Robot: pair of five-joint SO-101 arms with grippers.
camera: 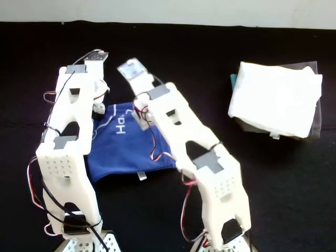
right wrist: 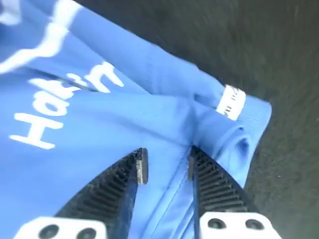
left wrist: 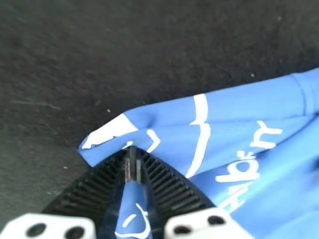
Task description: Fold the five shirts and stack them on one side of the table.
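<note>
Looking at blue shirt [camera: 128, 144] spread on black table [camera: 210, 47], left of centre. Pinching its white-striped corner tight with left gripper [left wrist: 132, 167], fabric right between jaws. Holding right gripper [right wrist: 165, 167] at collar area, jaws narrowly apart, near small white tag [right wrist: 230, 102]. Touching fabric or not, can't tell. Over at far right side: stack of folded shirts [camera: 275, 100], white on top.

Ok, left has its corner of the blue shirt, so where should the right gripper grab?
Take the rolled corner beside the white tag of the blue shirt. There the cloth stands up in a thick fold that the jaws can close across, while the open right gripper hovers over flat cloth. Probably come down from above, straddling that fold, as the left gripper is shut on its corner.
</note>
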